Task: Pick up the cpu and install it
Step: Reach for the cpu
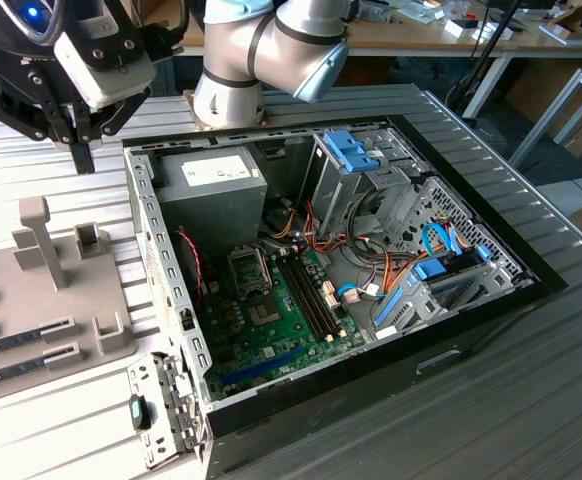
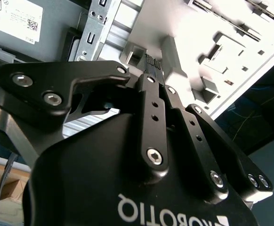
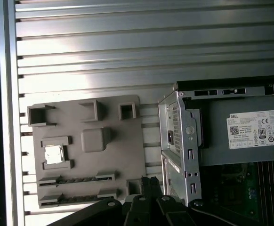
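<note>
Cpu (image 3: 53,154) sat in a square pocket of the grey tray (image 3: 127,141) near the desk (image 3: 127,47) edge, beside the open computer case (image 3: 174,141). End effector (image 3: 149,181) hovered above the tray, fingers closed together, empty.

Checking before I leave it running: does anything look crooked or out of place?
Nothing stands out. The cpu sits flat in its pocket on the grey tray, and the gripper hangs above the tray, apart from the chip.

Matt grey plastic holder tray (image 3: 127,155); shiny metal cpu (image 3: 53,154).
</note>
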Tool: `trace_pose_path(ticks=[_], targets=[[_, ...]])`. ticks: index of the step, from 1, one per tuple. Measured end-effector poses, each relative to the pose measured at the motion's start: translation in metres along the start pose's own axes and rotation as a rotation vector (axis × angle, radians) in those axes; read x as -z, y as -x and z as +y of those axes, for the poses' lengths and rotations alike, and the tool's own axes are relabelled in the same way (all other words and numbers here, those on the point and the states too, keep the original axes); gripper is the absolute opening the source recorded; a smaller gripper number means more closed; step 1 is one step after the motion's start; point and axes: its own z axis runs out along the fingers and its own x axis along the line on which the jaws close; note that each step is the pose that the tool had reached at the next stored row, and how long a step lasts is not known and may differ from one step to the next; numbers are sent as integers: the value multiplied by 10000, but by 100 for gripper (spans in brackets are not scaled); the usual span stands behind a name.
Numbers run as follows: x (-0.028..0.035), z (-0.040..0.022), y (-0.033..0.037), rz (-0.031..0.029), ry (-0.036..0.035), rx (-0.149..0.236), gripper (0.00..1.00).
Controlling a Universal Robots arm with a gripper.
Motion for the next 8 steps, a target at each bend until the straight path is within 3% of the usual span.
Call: trace_pose_path(ticks=[8], targets=[[1,-3,-37,0,0,0,10]])
